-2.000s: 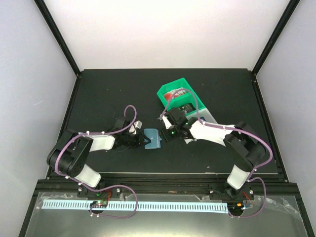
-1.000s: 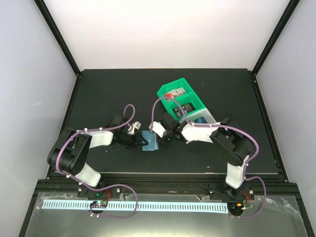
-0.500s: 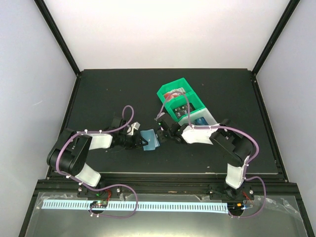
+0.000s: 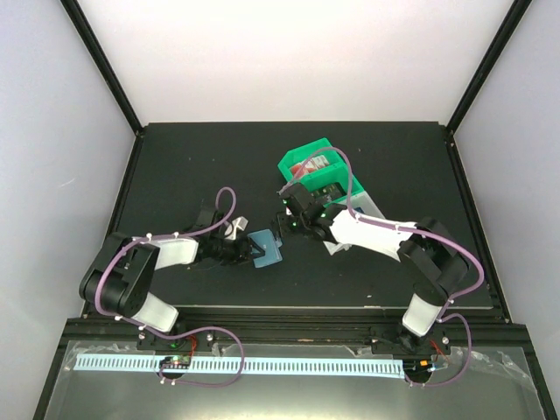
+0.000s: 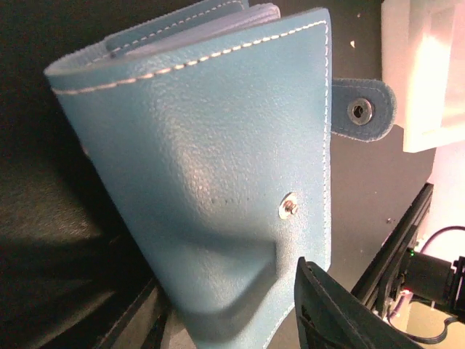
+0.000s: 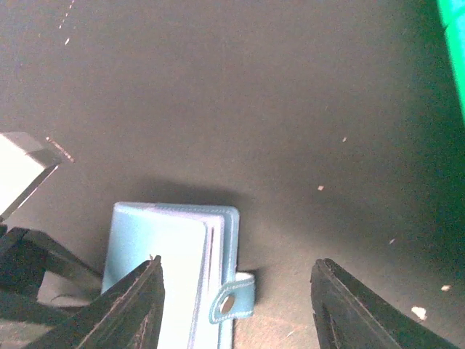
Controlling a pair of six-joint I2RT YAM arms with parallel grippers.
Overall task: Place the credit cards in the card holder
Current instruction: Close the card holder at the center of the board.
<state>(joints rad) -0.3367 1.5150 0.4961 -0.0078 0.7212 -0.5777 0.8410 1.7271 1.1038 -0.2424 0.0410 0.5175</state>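
The teal-blue card holder lies on the black table between the two arms, its cover nearly closed and its snap tab sticking out. My left gripper is at its left edge. In the left wrist view the holder fills the frame and reaches between the fingers, which stand apart from the cover. My right gripper hovers open just above and behind the holder, holding nothing. Red-and-white credit cards show in the green bin; the right arm hides the others.
The green bin sits at the back centre with a white bin beside it, both partly under the right arm. The green bin's edge shows at the right wrist view's top right. The black table's raised frame runs along its edges.
The right gripper has drawn back from the card holder toward the bins and opened further. The left jaws have widened around the holder, which has stayed in about the same place.
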